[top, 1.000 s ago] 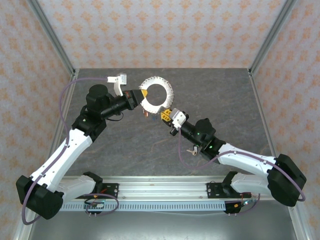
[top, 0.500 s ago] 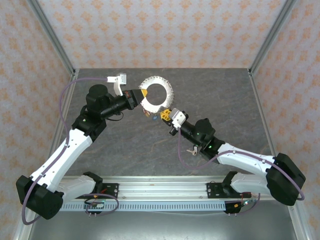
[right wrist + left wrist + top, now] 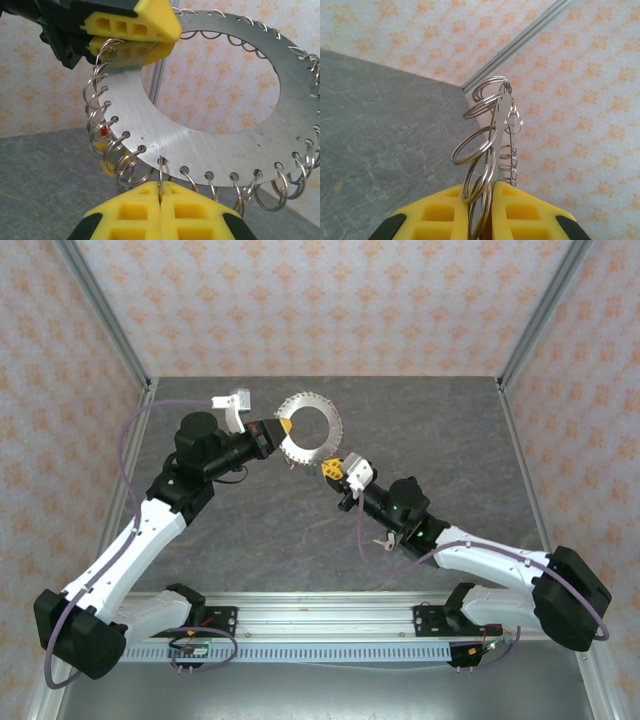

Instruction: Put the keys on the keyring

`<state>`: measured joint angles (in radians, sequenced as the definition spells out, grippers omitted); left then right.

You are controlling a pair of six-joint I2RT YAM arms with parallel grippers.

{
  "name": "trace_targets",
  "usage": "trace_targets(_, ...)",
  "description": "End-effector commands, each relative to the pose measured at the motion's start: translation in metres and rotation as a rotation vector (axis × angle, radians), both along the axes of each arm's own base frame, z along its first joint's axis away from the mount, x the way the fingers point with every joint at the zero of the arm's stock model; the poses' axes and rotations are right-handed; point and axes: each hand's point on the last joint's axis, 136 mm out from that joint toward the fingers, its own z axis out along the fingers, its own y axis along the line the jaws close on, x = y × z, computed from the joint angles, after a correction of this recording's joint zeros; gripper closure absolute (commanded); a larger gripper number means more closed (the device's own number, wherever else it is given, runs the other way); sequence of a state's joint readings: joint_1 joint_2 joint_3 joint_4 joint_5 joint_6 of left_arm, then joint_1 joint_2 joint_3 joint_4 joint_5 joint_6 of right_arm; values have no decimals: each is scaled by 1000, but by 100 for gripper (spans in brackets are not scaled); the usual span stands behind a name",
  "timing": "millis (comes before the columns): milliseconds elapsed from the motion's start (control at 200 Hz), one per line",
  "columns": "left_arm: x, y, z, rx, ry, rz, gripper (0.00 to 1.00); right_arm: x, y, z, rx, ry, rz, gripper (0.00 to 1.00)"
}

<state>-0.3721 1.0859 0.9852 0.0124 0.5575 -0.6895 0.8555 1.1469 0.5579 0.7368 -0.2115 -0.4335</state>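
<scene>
Your left claw (image 3: 282, 428) is clamping the keyring (image 3: 200, 145) upright above the tabletop (image 3: 450, 440), offering its rim, while your right claw (image 3: 160, 196) is pinching shut on one loop (image 3: 160, 175), probably to steady it for threading. The keys (image 3: 104, 133) are dangling behind the rim's lower edge.

Keyring (image 3: 310, 453) re-tilted: face now reads grey with rim teeth distinct, previously pale. Right gripper (image 3: 327, 469) stayed put, up against the keyring's 6 o'clock rim. Its jaws have finished closing, pinching one split ring (image 3: 160, 176) there.
</scene>
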Motion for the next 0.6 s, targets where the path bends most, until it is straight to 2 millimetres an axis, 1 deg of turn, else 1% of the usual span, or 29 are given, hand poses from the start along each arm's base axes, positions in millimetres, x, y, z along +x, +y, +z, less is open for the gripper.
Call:
trace_targets(0,0,7,11,-39,-32,46,100,-2,-1,23,93,55,4,100)
trace_targets(30,1,7,9,-44,-28,50,100,-2,-1,22,94,64,4,100)
trace_targets(80,2,8,5,-45,-15,57,96,-2,0,21,91,77,5,100)
trace_targets(170,2,7,-2,-48,5,59,96,2,-1,19,103,114,-12,100)
trace_targets(225,2,7,-7,-51,19,63,91,4,-1,17,96,127,-25,100)
trace_targets(300,2,8,-14,-46,40,71,89,8,-3,13,91,145,-51,100)
trace_targets(340,2,10,-20,-37,56,85,83,11,-5,9,74,163,-63,100)
trace_targets(385,2,12,-25,-29,72,97,83,12,-5,4,46,190,-65,100)
trace_targets(420,3,14,-32,-19,91,106,83,12,-5,-1,23,210,-61,100)
trace_targets(540,5,14,-62,-7,168,124,73,11,-6,-16,-21,283,-31,100)
trace_targets(596,6,14,-73,-13,189,131,73,12,-7,-23,-42,320,-26,100)
